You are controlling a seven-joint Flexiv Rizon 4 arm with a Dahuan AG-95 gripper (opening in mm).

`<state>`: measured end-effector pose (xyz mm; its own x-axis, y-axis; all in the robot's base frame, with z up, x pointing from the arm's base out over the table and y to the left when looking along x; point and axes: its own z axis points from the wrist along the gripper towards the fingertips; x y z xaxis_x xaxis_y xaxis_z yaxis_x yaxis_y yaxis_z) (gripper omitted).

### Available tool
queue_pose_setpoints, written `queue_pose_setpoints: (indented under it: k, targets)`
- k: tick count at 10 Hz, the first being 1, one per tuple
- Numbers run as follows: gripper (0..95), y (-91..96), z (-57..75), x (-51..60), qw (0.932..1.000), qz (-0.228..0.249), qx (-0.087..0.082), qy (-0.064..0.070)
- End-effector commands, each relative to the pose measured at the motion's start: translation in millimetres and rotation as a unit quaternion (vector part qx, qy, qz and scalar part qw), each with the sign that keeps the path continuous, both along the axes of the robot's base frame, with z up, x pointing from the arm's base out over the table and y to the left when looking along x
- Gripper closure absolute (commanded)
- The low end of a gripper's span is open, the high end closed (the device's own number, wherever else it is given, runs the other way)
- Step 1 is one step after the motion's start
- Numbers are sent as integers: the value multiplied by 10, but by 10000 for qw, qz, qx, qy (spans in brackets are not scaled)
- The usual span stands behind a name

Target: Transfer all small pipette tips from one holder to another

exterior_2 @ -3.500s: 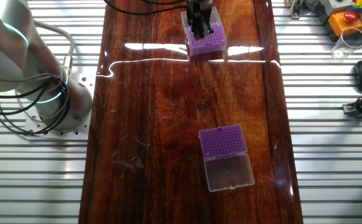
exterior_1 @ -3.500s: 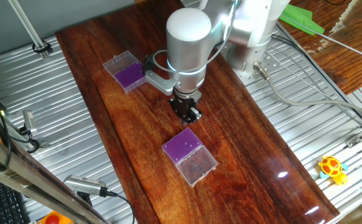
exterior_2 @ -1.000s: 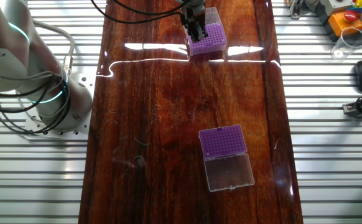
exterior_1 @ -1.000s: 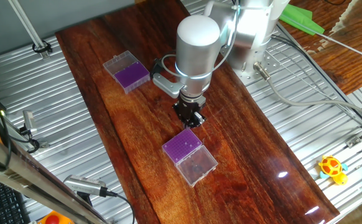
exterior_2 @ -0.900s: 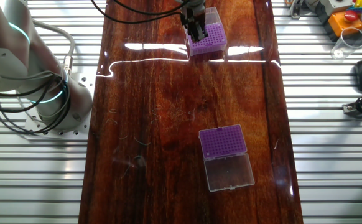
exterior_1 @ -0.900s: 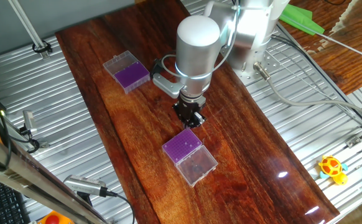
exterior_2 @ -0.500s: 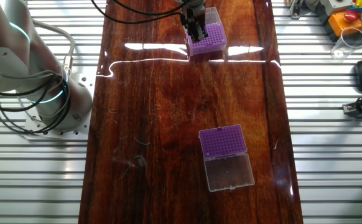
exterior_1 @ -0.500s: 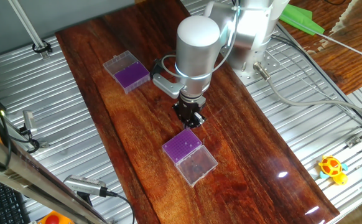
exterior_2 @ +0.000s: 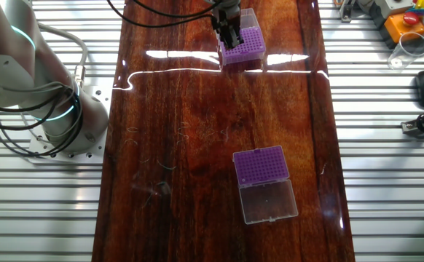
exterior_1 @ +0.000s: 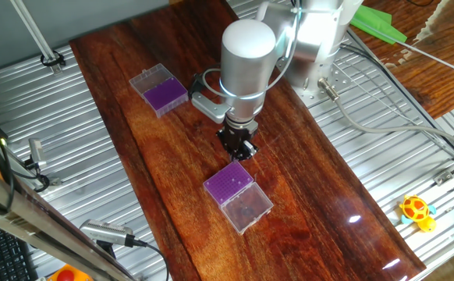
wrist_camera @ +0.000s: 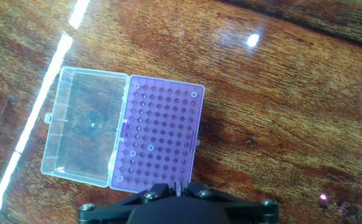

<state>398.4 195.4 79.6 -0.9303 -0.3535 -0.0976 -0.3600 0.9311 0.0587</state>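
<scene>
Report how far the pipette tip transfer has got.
Done: both lids are open, and the rack under the gripper shows mostly empty holes. In hand: the gripper hovers at that rack's edge; whether it holds a tip cannot be told. Left: the other holder is too small to count tips in, so the remainder is unclear.

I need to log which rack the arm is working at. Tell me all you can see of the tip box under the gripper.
The tip box is a purple rack with a grid of small holes, most looking empty, a few pale tips in them. Its clear hinged lid lies open flat beside it. It sits level on the wooden table. The gripper hangs above one edge; whether it is touching the box can't be told, but its jaws are nearly closed.
</scene>
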Motion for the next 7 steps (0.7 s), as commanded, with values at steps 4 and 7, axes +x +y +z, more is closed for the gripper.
queue_pose_setpoints:
  k: [4, 7]
  targets:
    - [950, -1, 0, -43, 10000, -7, 1, -21]
    - [950, 1, -10, -43, 10000, -5, -16, -18]
